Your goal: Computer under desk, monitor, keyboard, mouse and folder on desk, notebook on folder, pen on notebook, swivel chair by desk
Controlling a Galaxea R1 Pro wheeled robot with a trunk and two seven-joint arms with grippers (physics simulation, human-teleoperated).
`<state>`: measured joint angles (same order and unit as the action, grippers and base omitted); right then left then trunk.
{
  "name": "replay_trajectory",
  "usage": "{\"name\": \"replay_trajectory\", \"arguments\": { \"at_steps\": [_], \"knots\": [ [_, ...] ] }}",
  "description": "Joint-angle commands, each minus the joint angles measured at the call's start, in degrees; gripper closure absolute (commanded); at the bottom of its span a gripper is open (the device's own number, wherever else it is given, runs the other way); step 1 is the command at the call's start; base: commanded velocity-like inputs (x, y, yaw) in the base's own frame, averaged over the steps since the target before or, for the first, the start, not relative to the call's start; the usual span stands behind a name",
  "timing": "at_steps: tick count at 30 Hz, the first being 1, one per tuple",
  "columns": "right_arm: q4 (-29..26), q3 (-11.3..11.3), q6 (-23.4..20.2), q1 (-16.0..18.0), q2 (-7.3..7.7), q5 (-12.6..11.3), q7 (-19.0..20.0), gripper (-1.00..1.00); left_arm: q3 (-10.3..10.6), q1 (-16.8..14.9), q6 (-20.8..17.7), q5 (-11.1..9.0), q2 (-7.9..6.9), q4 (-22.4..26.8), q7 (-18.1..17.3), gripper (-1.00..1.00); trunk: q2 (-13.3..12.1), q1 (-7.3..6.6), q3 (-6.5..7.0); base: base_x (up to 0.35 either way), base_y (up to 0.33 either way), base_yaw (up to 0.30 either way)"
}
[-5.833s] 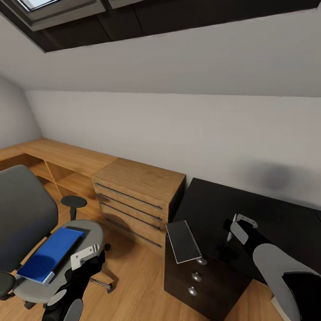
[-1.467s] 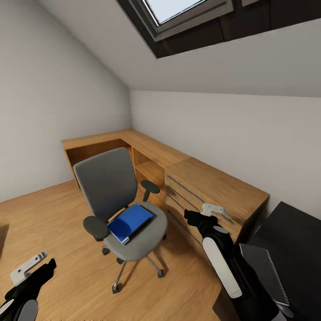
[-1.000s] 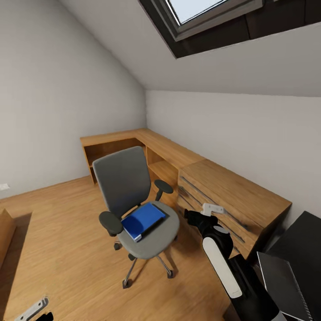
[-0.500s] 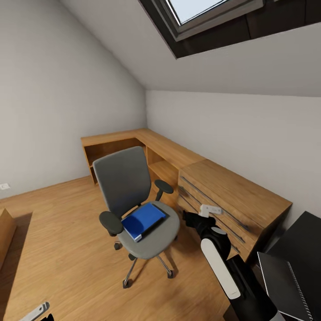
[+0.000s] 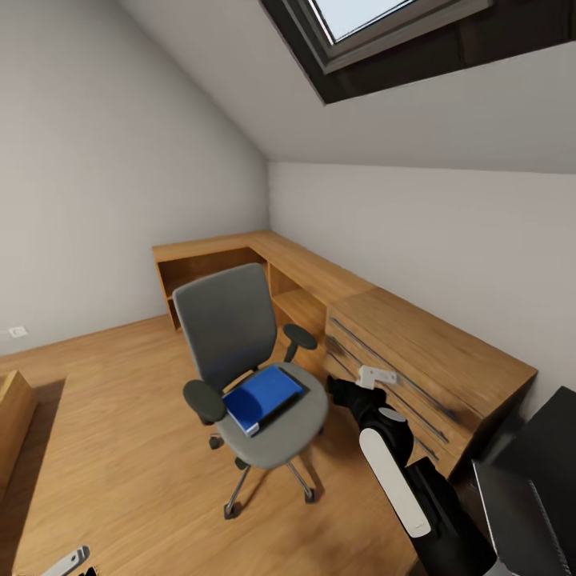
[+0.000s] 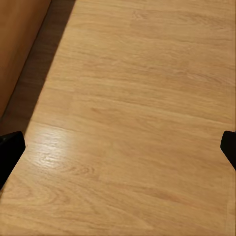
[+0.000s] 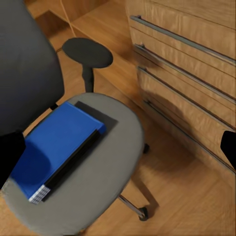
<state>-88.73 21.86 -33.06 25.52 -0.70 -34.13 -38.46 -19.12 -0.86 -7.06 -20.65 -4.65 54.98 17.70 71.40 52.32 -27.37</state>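
Writing: none can be read on any surface in these views.
Room: sloped grey ceiling with 1 skylight [image 5: 376, 20], pale walls, oak plank floor [image 5: 104, 448].
Chair [image 5: 240, 360]: 1, grey seat and back, 2 black armrests, chrome base on casters; it stands on the floor just beside the wooden chest, its back toward the corner shelving.
Folder [image 5: 264, 398]: 1, bright blue with white page edges, lying flat on the chair seat, slightly askew; the right wrist view shows it [image 7: 59, 147] toward the seat's armrest side, one corner near the seat rim.
Chest [image 5: 432, 368]: 1 light-wood drawer unit with long metal handles, against the right-hand wall, between the shelving and a black surface [image 5: 552, 440] at the view's right edge.
Shelving [image 5: 232, 268]: 1 low wooden L-shaped unit running into the corner, behind the chair.
Grey slab [image 5: 520, 520]: 1 thin grey flat piece by the black surface, partly cut off by the view's edge.
Socket [image 5: 16, 331]: 1 on the left wall.
Right gripper [image 5: 352, 384]: held out in front of the chest, beside the chair seat, apart from the folder; fingers spread wide, nothing between them.
Left gripper [image 6: 118, 152]: hangs over bare floor, fingertips at opposite edges of the wrist view, jaws apart and empty.
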Motion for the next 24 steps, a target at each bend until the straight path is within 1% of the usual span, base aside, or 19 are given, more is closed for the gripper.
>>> {"name": "replay_trajectory", "arguments": {
  "at_steps": [1,5,10,11,15,20,24],
  "knots": [
    [-0.07,0.07,-0.1,0.06,0.01,-0.48,-0.54,-1.0,0.04,-0.02,-0.25,-0.34,-0.03,0.07,0.24,-1.0,0.03,0.03,-0.06,0.259,0.0,0.249],
    [-0.01,0.1,0.04,0.06,0.0,-0.5,-0.52,-1.0,0.05,-0.02,-0.24,0.64,-0.07,-0.06,0.23,-1.0,0.03,0.03,-0.06,0.29,0.0,0.262],
    [0.07,0.17,0.09,0.06,-0.03,-0.44,-0.5,-1.0,0.18,-0.02,-0.28,1.12,-0.09,-0.71,0.23,-1.0,0.03,0.03,-0.06,0.215,0.0,0.271],
    [0.1,0.2,0.1,0.06,-0.05,-0.43,-0.51,-1.0,0.18,-0.02,-0.29,1.16,-0.09,-0.79,0.23,-1.0,0.03,0.03,-0.06,0.076,0.0,0.273],
    [0.13,1.51,0.1,0.06,-0.02,-0.38,-0.55,-1.0,0.18,-0.02,-0.32,1.22,-0.1,-0.91,0.23,-1.0,0.03,0.03,-0.06,0.022,0.0,0.274],
    [0.17,2.02,0.15,0.06,0.0,-0.34,-0.56,-1.0,0.16,-0.02,-0.27,1.17,0.1,-0.49,0.26,-1.0,0.03,0.03,-0.06,0.006,0.0,0.274],
    [0.21,2.1,0.78,0.06,0.0,-0.33,-0.56,-1.0,0.03,-0.02,-0.25,1.15,0.31,0.9,0.27,-1.0,0.03,0.03,-0.06,0.002,0.0,0.265]
  ]
}}
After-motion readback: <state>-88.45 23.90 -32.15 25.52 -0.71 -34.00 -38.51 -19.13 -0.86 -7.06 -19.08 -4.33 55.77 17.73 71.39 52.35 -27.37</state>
